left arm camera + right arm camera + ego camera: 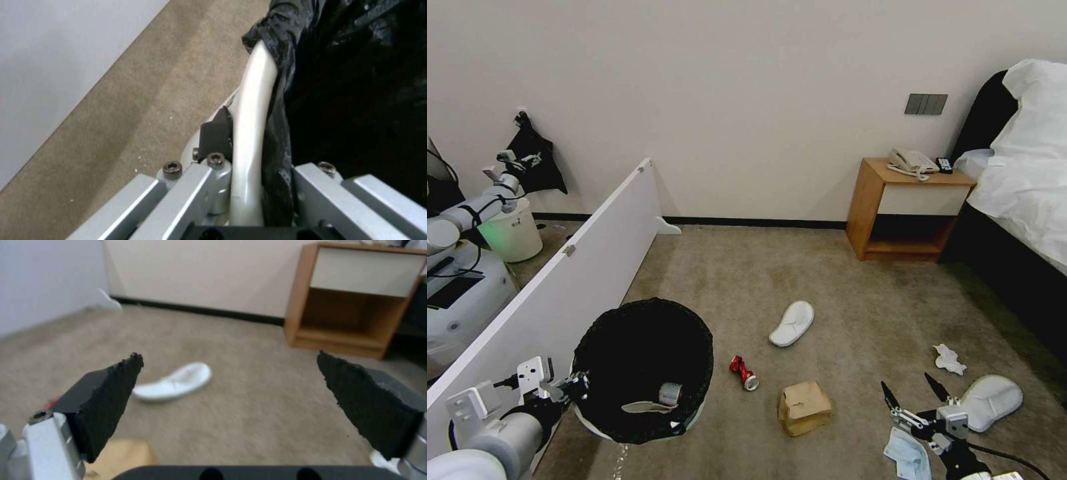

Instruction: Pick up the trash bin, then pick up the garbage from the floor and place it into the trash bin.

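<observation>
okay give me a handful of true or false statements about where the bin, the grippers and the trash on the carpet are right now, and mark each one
1. The left gripper is clamped on the rim of the trash bin. True.
2. The right gripper is shut on the blue face mask. False: its fingers are spread open and empty, with the mask on the floor beside it.
3. The red can lies on the carpet between the bin and the cardboard box. True.
4. Both white slippers are inside the bin. False: one slipper lies mid-carpet, the other slipper near the right gripper.
5. The white tissue sits on the nightstand. False: it is on the carpet.
</observation>
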{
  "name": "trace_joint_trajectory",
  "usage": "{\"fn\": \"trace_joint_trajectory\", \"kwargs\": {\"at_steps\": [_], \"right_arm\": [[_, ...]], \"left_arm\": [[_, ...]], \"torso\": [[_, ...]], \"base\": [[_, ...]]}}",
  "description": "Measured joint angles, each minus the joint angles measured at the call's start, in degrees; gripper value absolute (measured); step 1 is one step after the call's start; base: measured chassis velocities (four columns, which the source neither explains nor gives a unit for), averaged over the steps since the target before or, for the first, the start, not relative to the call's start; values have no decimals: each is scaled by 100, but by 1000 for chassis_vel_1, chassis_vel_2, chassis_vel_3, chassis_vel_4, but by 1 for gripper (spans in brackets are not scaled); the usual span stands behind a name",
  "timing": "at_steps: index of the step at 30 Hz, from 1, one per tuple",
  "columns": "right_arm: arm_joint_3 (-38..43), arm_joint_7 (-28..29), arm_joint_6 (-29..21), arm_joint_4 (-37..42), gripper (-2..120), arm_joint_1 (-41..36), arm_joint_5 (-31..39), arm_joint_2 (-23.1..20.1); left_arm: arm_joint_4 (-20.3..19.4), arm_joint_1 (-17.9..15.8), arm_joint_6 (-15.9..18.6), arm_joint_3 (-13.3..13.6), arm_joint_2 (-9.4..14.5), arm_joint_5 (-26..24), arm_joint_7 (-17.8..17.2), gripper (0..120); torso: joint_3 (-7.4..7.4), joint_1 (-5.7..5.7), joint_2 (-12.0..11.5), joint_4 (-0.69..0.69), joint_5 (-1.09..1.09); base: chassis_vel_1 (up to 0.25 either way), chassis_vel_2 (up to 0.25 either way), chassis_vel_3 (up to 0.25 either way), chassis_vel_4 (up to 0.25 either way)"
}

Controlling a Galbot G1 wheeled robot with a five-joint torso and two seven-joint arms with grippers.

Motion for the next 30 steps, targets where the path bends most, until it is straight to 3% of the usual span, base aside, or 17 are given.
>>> {"fn": "trace_joint_trajectory", "kwargs": {"at_steps": [4,9,17,30], "right_arm": [[53,119,-30,-461,100,138,-387,-121],[-51,296,-780,-882,100,270,-527,-427],[-342,331,-1532,-1547,100,722,-437,-634],[-884,332,-1870,-2434,100,1313,-414,-719]], "left_arm": [[-1,4,0,-11,10,-1,0,2],[-30,26,0,-63,55,-30,-16,2],[-76,84,0,-162,60,-71,-43,2],[-151,140,0,-358,41,-159,-128,2]], "torso": [[-1,-1,0,1,1],[-1,0,0,-1,0],[-1,0,0,1,1],[0,0,0,1,0]], "base": [[0,0,0,0],[0,0,0,0],[0,0,0,0],[0,0,0,0]]}}
